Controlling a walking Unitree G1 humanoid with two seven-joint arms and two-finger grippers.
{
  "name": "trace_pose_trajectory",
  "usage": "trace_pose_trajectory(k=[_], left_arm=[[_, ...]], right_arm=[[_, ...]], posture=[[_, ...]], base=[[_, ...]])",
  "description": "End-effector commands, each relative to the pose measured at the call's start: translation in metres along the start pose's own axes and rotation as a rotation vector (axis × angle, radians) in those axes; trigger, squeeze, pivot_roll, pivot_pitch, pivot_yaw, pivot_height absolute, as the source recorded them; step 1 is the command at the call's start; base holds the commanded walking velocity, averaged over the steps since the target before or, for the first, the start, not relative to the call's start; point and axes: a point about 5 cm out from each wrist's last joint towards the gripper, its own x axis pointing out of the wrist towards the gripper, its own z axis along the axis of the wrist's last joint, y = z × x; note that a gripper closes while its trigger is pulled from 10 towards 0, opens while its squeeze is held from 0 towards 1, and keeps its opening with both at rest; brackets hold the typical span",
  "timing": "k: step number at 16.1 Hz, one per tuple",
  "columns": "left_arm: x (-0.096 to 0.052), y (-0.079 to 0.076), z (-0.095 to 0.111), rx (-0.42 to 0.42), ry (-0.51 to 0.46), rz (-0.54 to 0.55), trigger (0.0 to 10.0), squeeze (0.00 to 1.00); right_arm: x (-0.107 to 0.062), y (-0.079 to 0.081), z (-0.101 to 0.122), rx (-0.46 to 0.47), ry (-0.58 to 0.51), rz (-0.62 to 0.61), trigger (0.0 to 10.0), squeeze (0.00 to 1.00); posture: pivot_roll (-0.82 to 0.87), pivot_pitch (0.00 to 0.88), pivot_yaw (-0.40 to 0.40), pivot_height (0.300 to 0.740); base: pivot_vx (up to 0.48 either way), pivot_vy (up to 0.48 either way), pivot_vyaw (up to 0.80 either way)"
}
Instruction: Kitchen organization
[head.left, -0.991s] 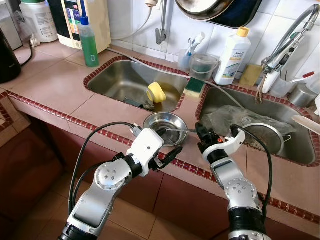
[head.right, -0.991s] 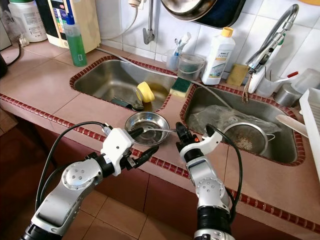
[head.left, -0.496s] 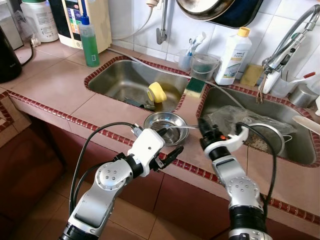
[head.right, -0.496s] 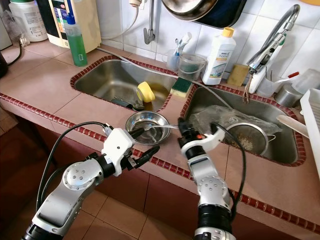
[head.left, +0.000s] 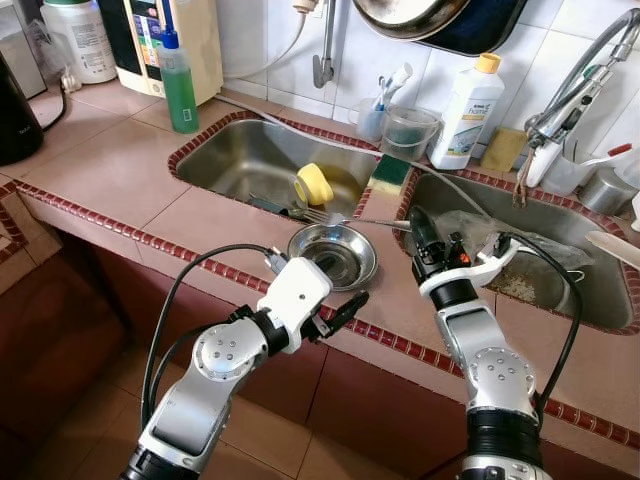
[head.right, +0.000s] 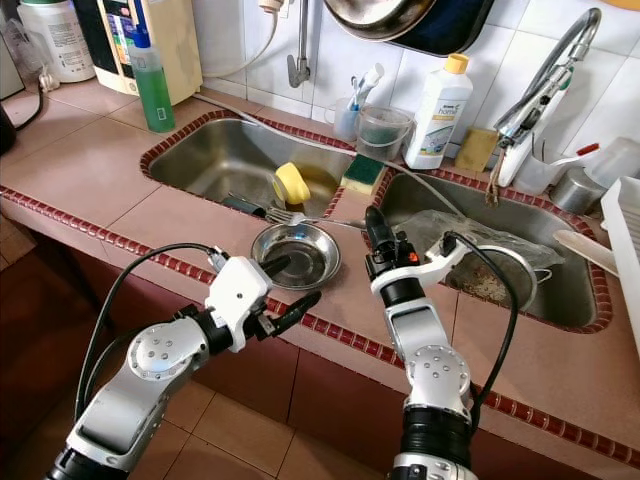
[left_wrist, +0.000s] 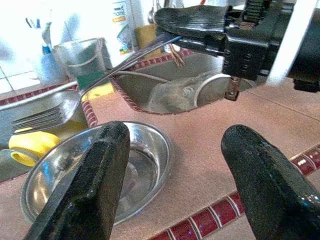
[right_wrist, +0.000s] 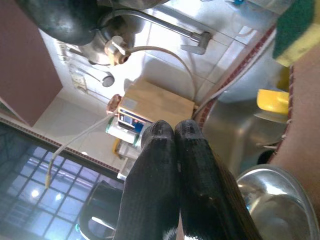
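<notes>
A shallow steel bowl (head.left: 352, 250) sits on the tiled counter between the two sinks. My right gripper (head.left: 417, 228) is shut on the handle of a metal fork (head.left: 345, 218). It holds the fork level above the bowl's far rim, tines (left_wrist: 37, 119) pointing toward the left sink. In the right wrist view its fingers (right_wrist: 175, 137) are pressed together. My left gripper (head.left: 338, 285) is open at the bowl's near edge, at the counter front. Nothing lies between its fingers (left_wrist: 95, 185), and the bowl (left_wrist: 150, 155) is just ahead of them.
The left sink (head.left: 240, 155) holds a yellow cup (head.left: 313, 185) and dark utensils. A green-yellow sponge (head.left: 390, 172) lies on the divider. The right sink holds a strainer (head.left: 545, 270) and plastic. A green bottle (head.left: 180, 85), a white soap bottle (head.left: 465, 100) and a faucet (head.left: 575, 80) stand behind.
My right gripper has lifted the fork out of the bowl and carried it up and back toward the sinks. The left gripper has stayed by the bowl's near edge.
</notes>
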Motion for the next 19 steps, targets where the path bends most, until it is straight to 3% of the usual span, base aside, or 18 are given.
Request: trace_pose_trajectory(k=[1,2,5,10,13,19], left_arm=[[0.000,0.014,0.005,-0.030,-0.022,0.064,10.0,0.00],[-0.002,0.022,0.008,-0.048,-0.040,0.104,10.0,0.00],[-0.014,0.062,0.016,-0.158,-0.097,0.271,10.0,0.00],[-0.029,0.099,0.019,-0.243,-0.117,0.435,10.0,0.00],[-0.031,0.106,0.017,-0.278,-0.103,0.454,10.0,0.00],[-0.030,0.105,0.015,-0.313,-0.091,0.448,10.0,0.00]], right_arm=[[0.005,0.013,0.014,-0.058,-0.032,0.062,4.0,0.00],[0.007,0.015,0.016,-0.095,-0.032,0.056,10.0,0.00],[0.014,0.024,0.033,-0.134,-0.062,0.094,10.0,0.00],[0.022,0.040,0.047,-0.204,-0.108,0.145,10.0,0.00],[0.025,0.050,0.045,-0.248,-0.097,0.187,10.0,0.00],[0.022,0.049,0.042,-0.256,-0.093,0.185,10.0,0.00]], posture=[[0.03,0.000,-0.115,0.740],[0.03,0.000,-0.114,0.740],[0.03,0.000,-0.116,0.740],[0.04,0.000,-0.112,0.740],[0.03,0.000,-0.108,0.740],[0.03,0.000,-0.105,0.740]], base=[[0.000,0.000,0.00],[0.000,0.000,0.00],[0.000,0.000,0.00],[0.000,0.000,0.00],[0.000,0.000,0.00],[0.000,0.000,0.00]])
